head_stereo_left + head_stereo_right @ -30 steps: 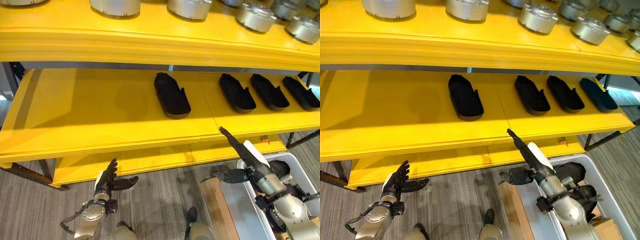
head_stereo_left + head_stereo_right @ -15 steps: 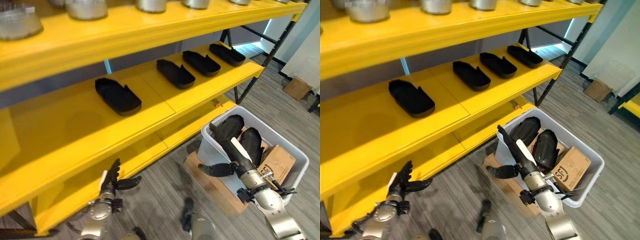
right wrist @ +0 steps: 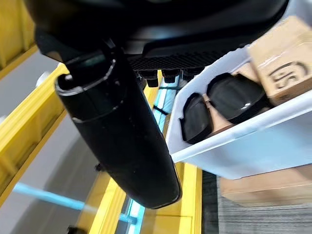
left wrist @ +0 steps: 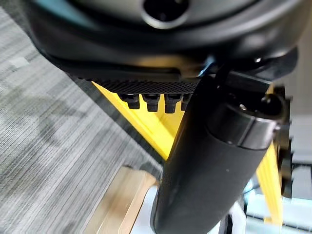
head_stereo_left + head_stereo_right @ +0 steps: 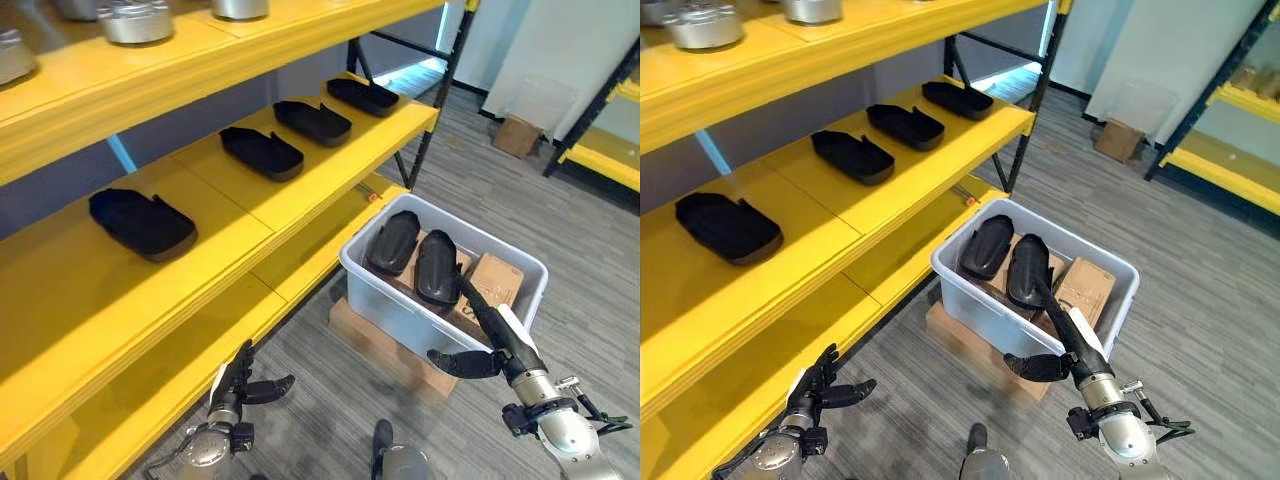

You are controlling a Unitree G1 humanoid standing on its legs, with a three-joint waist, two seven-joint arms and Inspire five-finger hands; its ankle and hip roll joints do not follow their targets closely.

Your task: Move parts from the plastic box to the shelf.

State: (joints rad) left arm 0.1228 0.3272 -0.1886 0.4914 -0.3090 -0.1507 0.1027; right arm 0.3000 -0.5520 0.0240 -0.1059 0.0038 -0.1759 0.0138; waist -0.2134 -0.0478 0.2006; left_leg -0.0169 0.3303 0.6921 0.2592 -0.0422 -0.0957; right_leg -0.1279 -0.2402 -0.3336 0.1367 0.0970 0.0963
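Observation:
A pale plastic box [image 5: 400, 310] stands on the floor on a flat cardboard slab, right of the yellow shelf [image 5: 250, 215]. Two black shell-shaped parts [image 5: 393, 241] [image 5: 438, 266] lie in it beside a brown carton [image 5: 496, 282]. Several more black parts [image 5: 142, 223] [image 5: 262, 152] lie in a row on the middle shelf board. My right hand [image 5: 488, 340] is open, fingers straight, at the box's near rim, holding nothing. My left hand [image 5: 238, 378] hangs open low over the floor in front of the bottom shelf board.
Round grey metal parts [image 5: 135, 20] stand on the top shelf board. A dark shelf post [image 5: 430, 105] rises at the shelf's right end. A cardboard box [image 5: 517, 135] sits on the floor further back, near another yellow rack [image 5: 600, 160]. Grey floor lies open right of the plastic box.
The camera has swung to the right, away from the shelf, so the plastic box now sits in the middle. My right hand stays open by the box's near rim. The left hand hangs as before.

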